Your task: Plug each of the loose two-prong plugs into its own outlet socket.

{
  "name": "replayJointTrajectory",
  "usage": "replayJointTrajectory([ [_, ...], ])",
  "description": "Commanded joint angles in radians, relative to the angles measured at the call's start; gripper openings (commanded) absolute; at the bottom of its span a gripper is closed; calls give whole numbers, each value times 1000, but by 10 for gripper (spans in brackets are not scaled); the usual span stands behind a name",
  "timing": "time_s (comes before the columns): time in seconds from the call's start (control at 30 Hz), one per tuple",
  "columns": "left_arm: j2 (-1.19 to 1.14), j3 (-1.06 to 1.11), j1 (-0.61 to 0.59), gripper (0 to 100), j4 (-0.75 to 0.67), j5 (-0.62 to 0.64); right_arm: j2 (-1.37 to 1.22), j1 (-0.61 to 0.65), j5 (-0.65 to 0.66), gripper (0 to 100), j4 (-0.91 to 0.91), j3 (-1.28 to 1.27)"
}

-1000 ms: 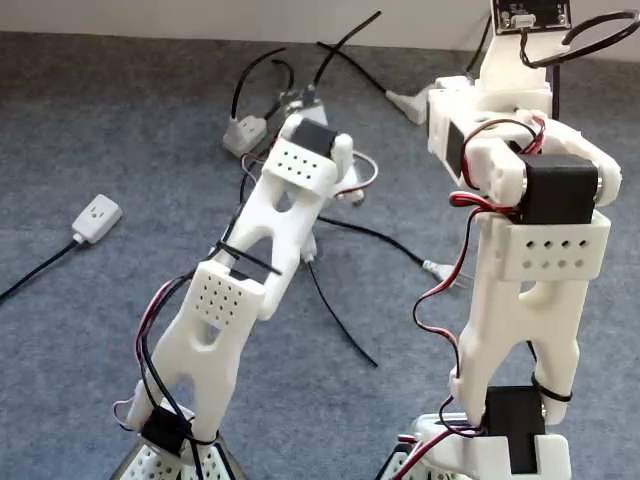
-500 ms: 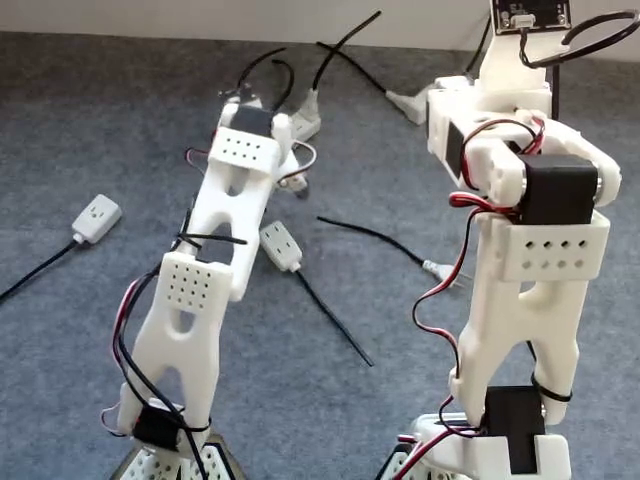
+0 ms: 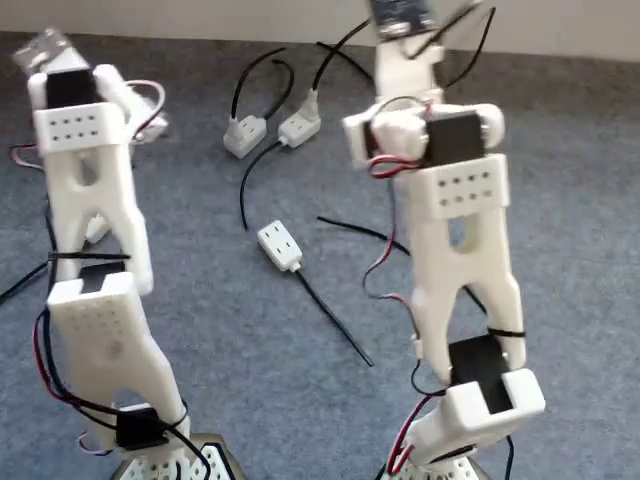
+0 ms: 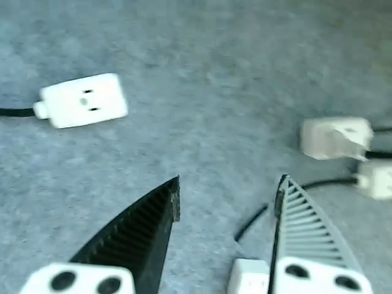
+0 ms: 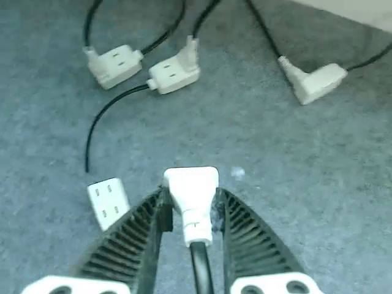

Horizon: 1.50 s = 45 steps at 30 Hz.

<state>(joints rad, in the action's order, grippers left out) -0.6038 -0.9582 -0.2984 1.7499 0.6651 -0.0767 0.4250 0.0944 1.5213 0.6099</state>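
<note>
One plug (image 5: 191, 184) sits clamped in the right gripper (image 5: 191, 201) above the carpet (image 3: 200, 330), near the loose middle socket (image 5: 109, 199). With the left gripper (image 4: 228, 193) hanging fingers (image 4: 153, 226) apart by the far-left socket (image 4: 82, 101), nothing steadies the middle socket, so a push may shove it away.

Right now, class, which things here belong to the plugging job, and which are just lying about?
For the job: held plug in the right gripper; loose plug; centre socket; three far sockets; left-side socket; open left gripper.
Merely there: grey carpet; pale wall.
</note>
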Motion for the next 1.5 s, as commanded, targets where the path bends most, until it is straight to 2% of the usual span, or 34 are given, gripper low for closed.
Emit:
replayJointTrajectory([
  [0.0,59,61,-88,259,3,0,8,116,14,70,18,38],
  [0.13,59,153,-130,259,-12,-2,-81,171,17,70,13,36],
  [0.33,59,325,-166,259,-150,-2,-321,246,129,70,-1,50],
  [0.47,59,386,-168,259,-206,-2,-429,259,144,70,-33,117],
  [0.7,58,401,-165,259,-210,0,-591,255,146,70,-28,248],
  [0.87,58,418,-163,259,-219,0,-627,268,173,70,25,249],
  [1.13,58,538,-163,259,-396,0,-616,269,178,70,117,335],
  [1.47,59,542,-163,259,-397,0,-700,274,180,70,110,343],
])
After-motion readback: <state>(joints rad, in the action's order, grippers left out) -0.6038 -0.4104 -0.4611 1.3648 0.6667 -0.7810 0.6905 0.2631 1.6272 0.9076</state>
